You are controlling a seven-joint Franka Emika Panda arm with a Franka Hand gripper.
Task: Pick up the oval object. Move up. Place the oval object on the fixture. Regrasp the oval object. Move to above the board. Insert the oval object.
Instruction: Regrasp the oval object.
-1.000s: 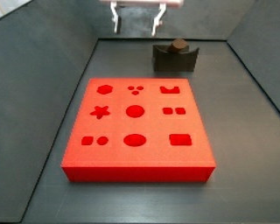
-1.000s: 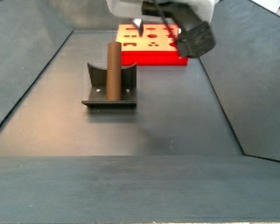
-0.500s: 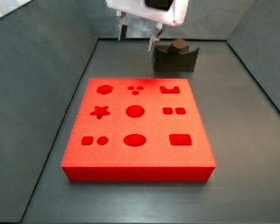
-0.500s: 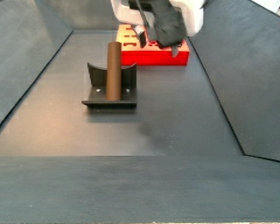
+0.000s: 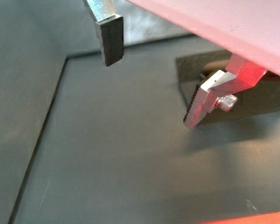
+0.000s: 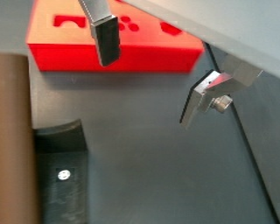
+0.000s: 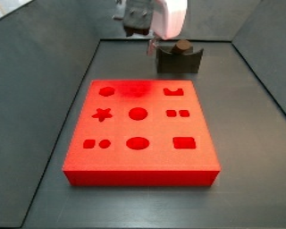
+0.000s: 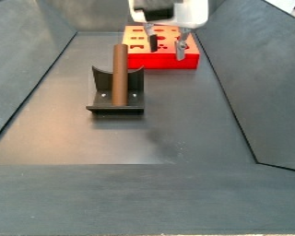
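- The oval object (image 8: 118, 71) stands upright in the fixture (image 8: 115, 95), left of centre in a side view; pick-up, lift and placing on the fixture look done.
- Regrasping, moving above the board and inserting appear to remain; every hole of the board (image 7: 139, 134) that shows is empty.
- The pincer (image 8: 164, 46) hangs at the top of that side view, right of the oval object and apart from it, between the fixture and the board. Its jaws stand wide with nothing between them, as both wrist views show.
- In a wrist view the fingers (image 6: 105, 41) are flat silver plates with dark pads; the near one is seen edge-on with a small screw head.
- The oval object is a matte brown rod with a rounded section; it likely offers the pads a smooth, slightly curved face.
- The fixture is a dark grey block on a base plate, dull and unreflective.
- The board is a bright red flat block with crisp edges; its top carries cut shapes, among them a star, circles, squares and a hexagon.
- The table (image 8: 175, 129) is a dark grey, lightly mottled floor with sloped walls.
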